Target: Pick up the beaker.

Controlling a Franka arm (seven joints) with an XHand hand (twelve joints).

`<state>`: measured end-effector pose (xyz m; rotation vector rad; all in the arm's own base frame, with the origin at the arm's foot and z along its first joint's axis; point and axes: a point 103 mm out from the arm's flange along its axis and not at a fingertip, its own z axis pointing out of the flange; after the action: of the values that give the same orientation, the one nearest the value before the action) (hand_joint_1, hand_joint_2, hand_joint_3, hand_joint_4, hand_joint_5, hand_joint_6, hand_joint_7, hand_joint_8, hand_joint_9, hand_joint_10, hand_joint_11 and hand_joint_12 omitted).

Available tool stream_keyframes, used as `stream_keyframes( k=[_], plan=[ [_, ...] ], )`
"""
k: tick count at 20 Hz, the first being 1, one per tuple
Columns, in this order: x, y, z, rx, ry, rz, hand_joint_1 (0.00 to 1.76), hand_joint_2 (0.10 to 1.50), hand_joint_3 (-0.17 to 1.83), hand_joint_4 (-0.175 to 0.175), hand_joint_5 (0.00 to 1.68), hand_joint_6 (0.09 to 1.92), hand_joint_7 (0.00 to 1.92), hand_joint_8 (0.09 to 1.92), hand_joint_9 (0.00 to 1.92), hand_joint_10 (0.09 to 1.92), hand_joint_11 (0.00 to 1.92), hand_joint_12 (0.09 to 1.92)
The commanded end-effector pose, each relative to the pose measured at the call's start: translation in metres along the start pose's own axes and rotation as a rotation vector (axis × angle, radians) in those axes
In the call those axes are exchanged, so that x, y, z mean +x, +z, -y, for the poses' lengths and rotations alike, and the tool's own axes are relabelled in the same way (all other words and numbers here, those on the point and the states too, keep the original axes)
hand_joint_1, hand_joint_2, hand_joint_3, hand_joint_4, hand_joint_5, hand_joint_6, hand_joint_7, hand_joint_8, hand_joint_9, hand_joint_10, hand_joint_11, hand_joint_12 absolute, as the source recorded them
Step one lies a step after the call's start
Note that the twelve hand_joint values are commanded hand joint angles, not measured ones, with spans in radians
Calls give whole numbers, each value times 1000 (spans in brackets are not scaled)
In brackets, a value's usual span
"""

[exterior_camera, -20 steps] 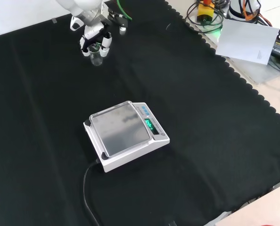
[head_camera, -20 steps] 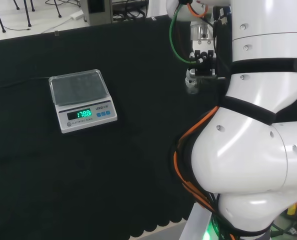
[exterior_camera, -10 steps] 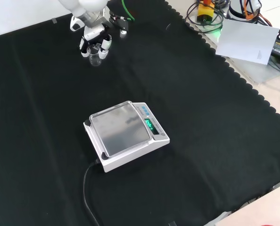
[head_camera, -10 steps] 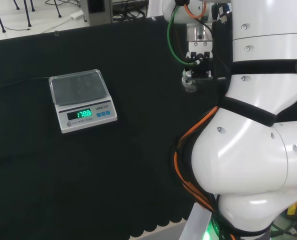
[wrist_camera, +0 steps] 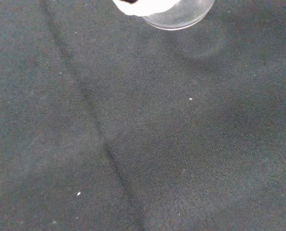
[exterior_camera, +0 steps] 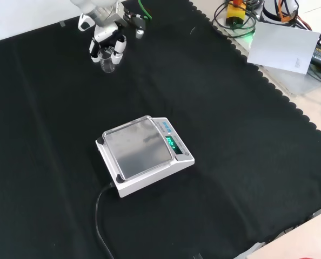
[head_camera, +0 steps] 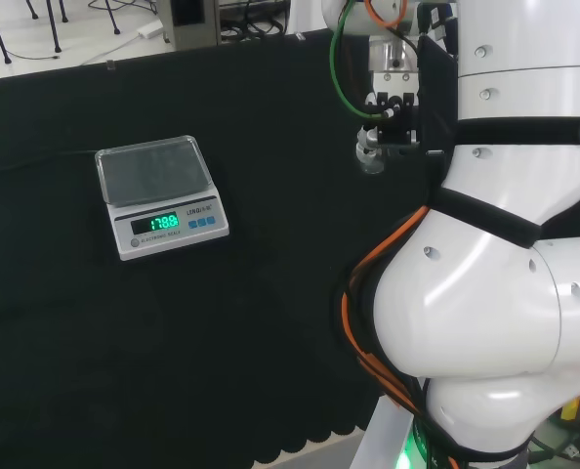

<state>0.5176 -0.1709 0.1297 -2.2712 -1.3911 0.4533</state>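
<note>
Nearest the front camera lies the black cloth-covered worktop (exterior_camera: 247,162), and on it, about midway, a white electronic scale with a grey weighing pan and a green lit display (exterior_camera: 144,154), its black cable (exterior_camera: 102,216) trailing off toward the near edge. The pan is bare.

Farther off, at the top of the front view, the black and white robot hand (exterior_camera: 107,40) is closed round a small clear glass beaker (exterior_camera: 108,62) — white fingertips (exterior_camera: 118,51) sit at either side of its upper wall, so the hand is grasping the beaker rather than just hovering beside it. In the head view the same pair sits well to the right of the scale, tight against the arm's white links (head_camera: 505,293), with the beaker (head_camera: 370,159) showing just below the hand (head_camera: 393,117).

In the wrist view the beaker's round clear base (wrist_camera: 179,12) appears against the cloth, a faint shadow nearby; whether it has left the worktop I cannot tell for certain, though it looks at least on the point of lifting.

The step in hand seems to be the lift itself, the grasp being made. The next move calls for a straight rise with the beaker kept upright — smooth glass could slip or tilt between the fingers.
</note>
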Motion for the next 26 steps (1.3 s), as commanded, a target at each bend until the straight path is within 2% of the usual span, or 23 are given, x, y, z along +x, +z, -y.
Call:
stream_keyframes(
  k=[1, 5, 13, 17, 21, 26],
  plan=[
    [-2, -16, 11, 45, -50, -18, 1246, 1145, -3, -175, 896, 1120, 938, 1116, 1115, 871, 1128, 914],
    [-3, -29, 22, 43, -81, -26, 1248, 1140, -4, -175, 908, 1103, 949, 1099, 1110, 883, 1123, 923],
    [5, -69, 68, -35, -146, 43, 1249, 1137, -4, -175, 913, 1096, 955, 1092, 1112, 888, 1122, 926],
    [7, -93, 89, -77, -156, 64, 1249, 1136, -4, -175, 915, 1094, 957, 1089, 1114, 889, 1121, 928],
    [8, -113, 105, -92, -155, 88, 1250, 1135, -4, -175, 917, 1091, 959, 1086, 1118, 890, 1122, 929],
    [8, -130, 120, -113, -161, 83, 1250, 1133, -4, -175, 921, 1086, 962, 1082, 1121, 890, 1124, 929]
  ],
)
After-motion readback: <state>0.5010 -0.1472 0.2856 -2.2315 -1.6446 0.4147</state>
